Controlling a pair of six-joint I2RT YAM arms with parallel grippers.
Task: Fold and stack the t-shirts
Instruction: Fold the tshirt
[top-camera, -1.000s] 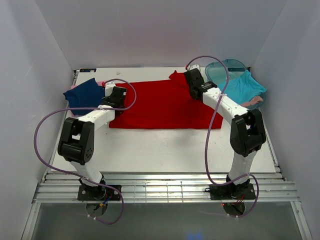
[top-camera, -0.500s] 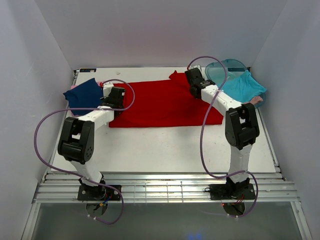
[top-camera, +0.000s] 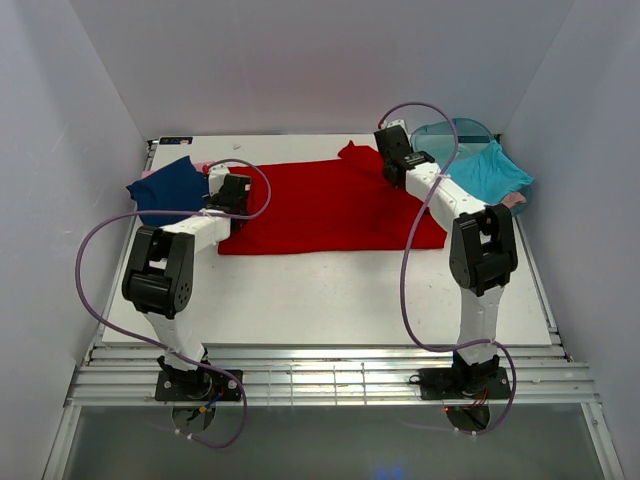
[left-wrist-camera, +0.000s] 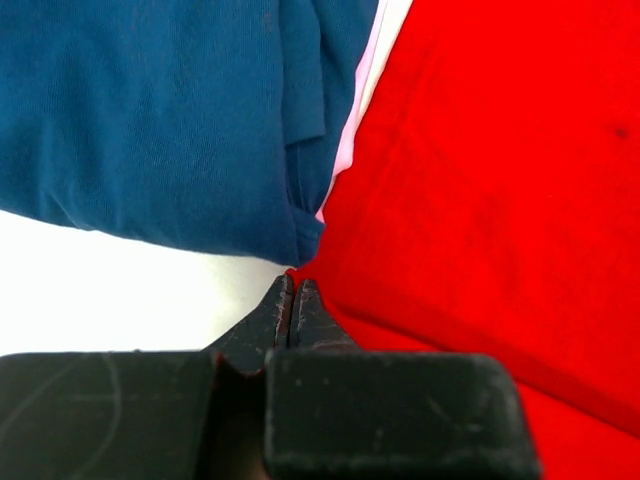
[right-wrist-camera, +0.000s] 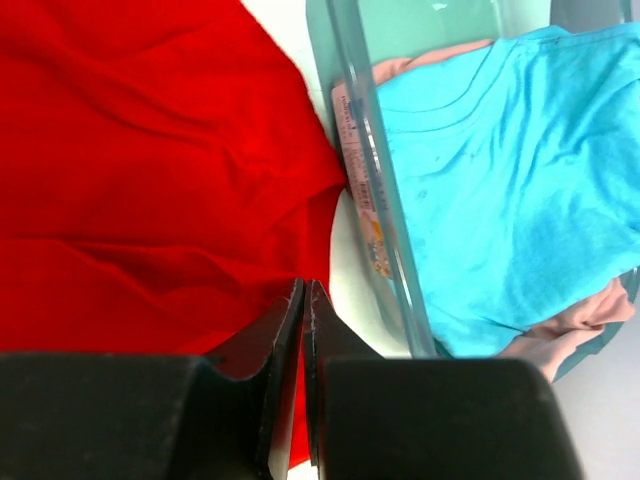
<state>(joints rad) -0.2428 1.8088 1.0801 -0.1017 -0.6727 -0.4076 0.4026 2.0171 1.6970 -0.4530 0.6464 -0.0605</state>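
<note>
Facing the red t-shirt (right-wrist-camera: 150, 160), the label (right-wrist-camera: 361, 172) on the tub (right-wrist-camera: 338, 50) is illegible.

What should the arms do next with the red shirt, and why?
Probably raise both a little together: the left gripper and right gripper look shut on opposite edges of the red t-shirt, which lies flat, unfolded.

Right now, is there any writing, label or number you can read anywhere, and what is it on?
Sticker on the wall of the teal tub: printed lines, too blurred to read.
Red t-shirt, navy t-shirt, turquoise t-shirt: no print visible.
Nothing else legible in any view.
</note>
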